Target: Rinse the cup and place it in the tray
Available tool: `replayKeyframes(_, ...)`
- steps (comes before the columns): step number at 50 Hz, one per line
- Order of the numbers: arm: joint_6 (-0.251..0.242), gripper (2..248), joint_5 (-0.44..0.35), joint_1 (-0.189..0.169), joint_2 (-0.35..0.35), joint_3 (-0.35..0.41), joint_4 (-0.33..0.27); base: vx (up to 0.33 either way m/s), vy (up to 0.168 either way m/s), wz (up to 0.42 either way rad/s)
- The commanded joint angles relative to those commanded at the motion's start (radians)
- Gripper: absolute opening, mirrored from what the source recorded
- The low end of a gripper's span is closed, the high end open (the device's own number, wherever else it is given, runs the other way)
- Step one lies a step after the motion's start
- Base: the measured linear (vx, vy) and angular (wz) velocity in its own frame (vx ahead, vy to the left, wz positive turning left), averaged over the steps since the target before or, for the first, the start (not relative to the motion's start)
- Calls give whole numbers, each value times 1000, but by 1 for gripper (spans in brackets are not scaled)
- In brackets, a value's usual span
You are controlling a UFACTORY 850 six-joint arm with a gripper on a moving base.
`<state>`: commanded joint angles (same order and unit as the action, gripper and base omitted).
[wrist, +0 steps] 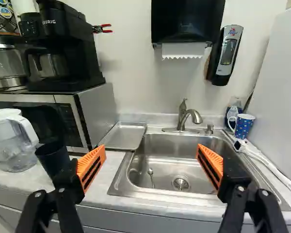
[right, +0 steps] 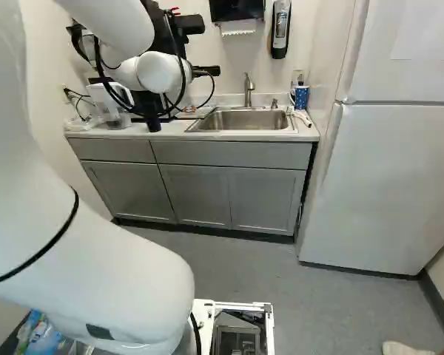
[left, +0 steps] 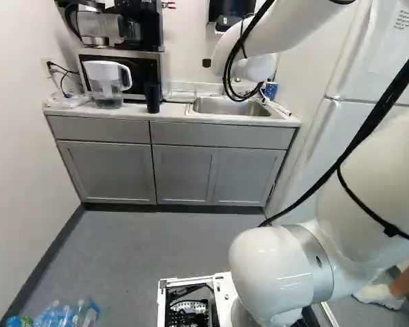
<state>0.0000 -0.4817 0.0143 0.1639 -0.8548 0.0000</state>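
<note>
A black part of my gripper (right: 206, 71) shows beside the white wrist in the right base view. In the wrist view the gripper (wrist: 150, 167) stands wide open, its orange pads apart with nothing held between them. A dark cup (wrist: 52, 158) stands upright on the counter, beyond and outside one finger, partly covered by it; the left base view shows the cup (left: 152, 97) beside the pitcher. The shallow metal tray (wrist: 123, 136) lies between microwave and sink. Ahead of the fingers are the sink (wrist: 177, 167) and the faucet (wrist: 186, 116).
A clear pitcher (wrist: 12, 141) stands beside the cup, near the microwave (wrist: 94, 107) with coffee makers on top. A blue dotted mug (wrist: 241, 127) and a white brush (wrist: 266, 162) lie on the sink's far side. A fridge (right: 385, 177) stands beside the counter.
</note>
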Motion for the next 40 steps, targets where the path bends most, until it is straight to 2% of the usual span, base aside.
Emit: replayKeyframes(40,0,247,0,0,0,0,0,0,0,0)
